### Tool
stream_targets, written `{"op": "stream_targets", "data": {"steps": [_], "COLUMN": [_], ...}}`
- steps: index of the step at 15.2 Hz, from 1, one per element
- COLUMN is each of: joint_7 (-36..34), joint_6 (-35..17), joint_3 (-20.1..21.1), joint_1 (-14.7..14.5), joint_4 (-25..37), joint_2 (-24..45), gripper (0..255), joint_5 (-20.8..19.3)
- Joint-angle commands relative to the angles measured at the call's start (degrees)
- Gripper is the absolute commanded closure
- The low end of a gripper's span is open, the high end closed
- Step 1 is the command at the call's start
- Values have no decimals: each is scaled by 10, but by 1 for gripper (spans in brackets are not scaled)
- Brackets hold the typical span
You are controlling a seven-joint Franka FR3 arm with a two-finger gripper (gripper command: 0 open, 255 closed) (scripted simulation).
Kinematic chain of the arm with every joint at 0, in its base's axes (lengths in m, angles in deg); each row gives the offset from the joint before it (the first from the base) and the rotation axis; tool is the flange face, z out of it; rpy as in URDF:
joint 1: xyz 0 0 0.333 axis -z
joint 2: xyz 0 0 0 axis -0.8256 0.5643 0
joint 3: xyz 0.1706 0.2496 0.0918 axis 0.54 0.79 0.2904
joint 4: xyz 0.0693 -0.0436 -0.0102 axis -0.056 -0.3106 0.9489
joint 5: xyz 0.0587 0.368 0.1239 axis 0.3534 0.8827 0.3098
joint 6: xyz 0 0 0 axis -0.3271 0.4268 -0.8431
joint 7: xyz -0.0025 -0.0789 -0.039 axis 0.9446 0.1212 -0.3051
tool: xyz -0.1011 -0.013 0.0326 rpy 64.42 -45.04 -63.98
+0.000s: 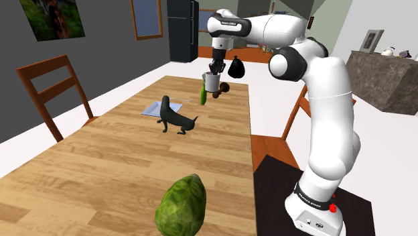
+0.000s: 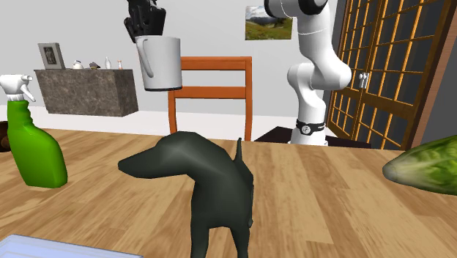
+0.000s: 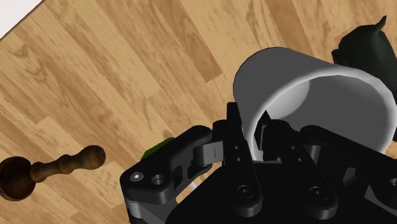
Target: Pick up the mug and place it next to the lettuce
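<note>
My black gripper is shut on the rim of a white mug, holding it in the air above the far end of the wooden table. In the second exterior view the mug hangs upright under the gripper, well above the tabletop, handle toward that view's left. In the wrist view the fingers clasp the mug's wall, one inside and one outside. The green lettuce lies at the near end of the table, far from the mug; it is also at the second exterior view's right.
A dark dog figurine stands mid-table between mug and lettuce. A green spray bottle and a brown wooden pestle-like piece are near the far end. A flat pale tray lies beside the dog. Wooden chairs flank the table.
</note>
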State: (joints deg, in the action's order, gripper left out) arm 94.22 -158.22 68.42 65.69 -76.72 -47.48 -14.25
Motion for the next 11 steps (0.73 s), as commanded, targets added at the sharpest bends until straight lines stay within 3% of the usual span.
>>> {"op": "stream_targets", "data": {"steps": [1,6,11], "joint_7": [-13,-61,-117], "joint_6": [-34,-83,-112], "joint_3": [0,13,37], "joint_1": [-23,-68,-101], "joint_4": [-87,-244,-361], "joint_2": [-56,-170,-264], "gripper": [255,255,255], "joint_5": [-12,-40,-60]}}
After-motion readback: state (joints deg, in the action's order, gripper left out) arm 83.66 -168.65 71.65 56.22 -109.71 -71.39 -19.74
